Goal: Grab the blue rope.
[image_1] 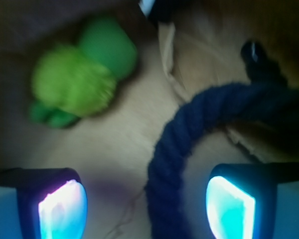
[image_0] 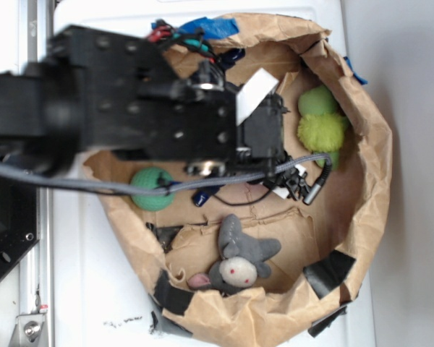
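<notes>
Now, with the pincer [image_1: 147, 204] spread open astride the thick dark navy twisted rope [image_1: 189, 129] curving between its pads on the brown paper floor, lower squarely and close mid-strand, I judge.

blue rope [image_1: 189, 134] between open claw [image_1: 147, 209] pads

White tabletop [image_0: 94, 289], plain pale wall [image_0: 419, 181] at right, metal rail [image_0: 36, 267] along left edge; even light.
</notes>
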### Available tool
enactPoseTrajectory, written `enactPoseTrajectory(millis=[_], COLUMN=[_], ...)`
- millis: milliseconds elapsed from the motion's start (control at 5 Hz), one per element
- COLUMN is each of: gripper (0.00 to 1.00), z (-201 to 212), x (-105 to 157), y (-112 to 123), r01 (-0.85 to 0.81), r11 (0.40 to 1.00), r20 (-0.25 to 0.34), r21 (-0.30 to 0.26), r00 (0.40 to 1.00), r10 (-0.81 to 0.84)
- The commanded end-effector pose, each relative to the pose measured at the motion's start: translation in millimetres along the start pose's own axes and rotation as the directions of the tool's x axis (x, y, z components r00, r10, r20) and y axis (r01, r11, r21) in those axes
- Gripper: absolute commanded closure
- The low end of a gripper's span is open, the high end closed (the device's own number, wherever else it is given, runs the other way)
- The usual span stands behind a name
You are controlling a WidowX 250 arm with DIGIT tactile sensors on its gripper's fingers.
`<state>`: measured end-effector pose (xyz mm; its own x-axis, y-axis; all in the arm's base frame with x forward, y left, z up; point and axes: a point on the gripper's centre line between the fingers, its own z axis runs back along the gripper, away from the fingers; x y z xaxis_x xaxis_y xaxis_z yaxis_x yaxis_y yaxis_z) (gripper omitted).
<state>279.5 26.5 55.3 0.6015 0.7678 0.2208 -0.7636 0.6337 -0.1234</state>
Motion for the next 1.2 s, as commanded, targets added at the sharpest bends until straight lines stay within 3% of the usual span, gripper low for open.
enactPoseTrajectory(millis=[0, 600, 800, 1000], gripper=[0.00, 0.00, 0.00, 1.00], z=[4.2, -26.3, -36.4, -37.4], x=[28.8, 44.9, 42.6, 39.3], y=[6.9, 8.8, 9.6, 10.1], r01=[-0.071, -0.014, 0.088, 0.110], r11=[0.997, 1.000, 0.996, 0.993], r20=[-0.026, -0.048, -0.106, -0.079], r21=[-0.005, -0.008, -0.032, -0.031], r00=[0.997, 0.999, 0.990, 0.991], r10=[0.071, 0.013, -0.091, -0.112])
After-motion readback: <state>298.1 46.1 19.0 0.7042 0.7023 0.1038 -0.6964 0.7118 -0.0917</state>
